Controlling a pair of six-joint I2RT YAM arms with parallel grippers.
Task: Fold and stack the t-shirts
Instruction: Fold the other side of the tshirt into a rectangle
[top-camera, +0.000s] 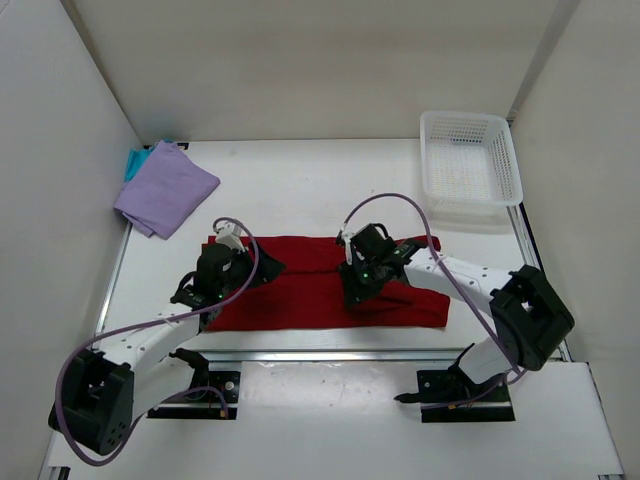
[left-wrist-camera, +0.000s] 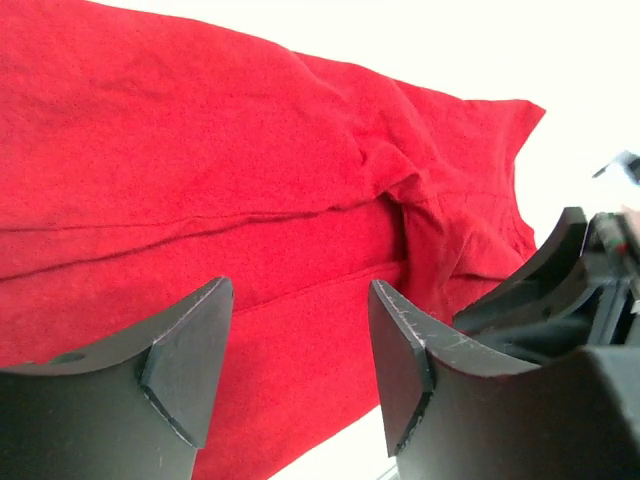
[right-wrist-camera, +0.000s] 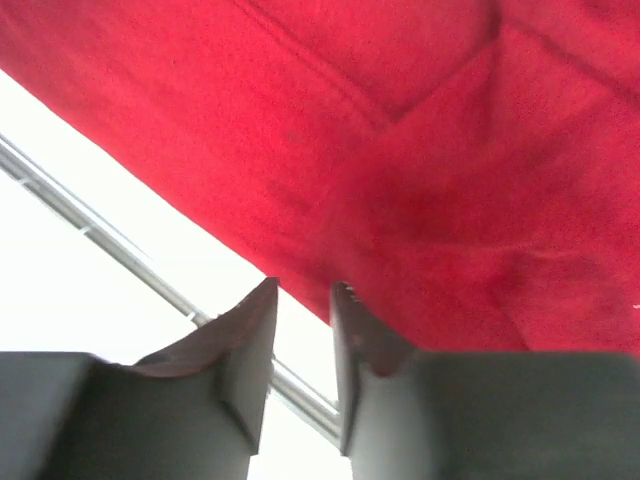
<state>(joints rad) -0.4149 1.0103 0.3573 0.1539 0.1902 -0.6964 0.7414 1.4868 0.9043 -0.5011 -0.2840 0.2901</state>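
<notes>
Teal t-shirt (top-camera: 133, 161) mostly under lavender t-shirt (top-camera: 166, 187)

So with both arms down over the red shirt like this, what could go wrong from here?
1. The right gripper has its fingers nearly together at the red t-shirt's near hem; with so little cloth between them, the edge could slip out on a lift.
2. The left gripper is open above a mostly flat, layered part of the shirt, so it may pinch several layers and drag the fold askew.
3. The two grippers sit at uneven spots along the shirt, so a joint lift could skew it.
</notes>
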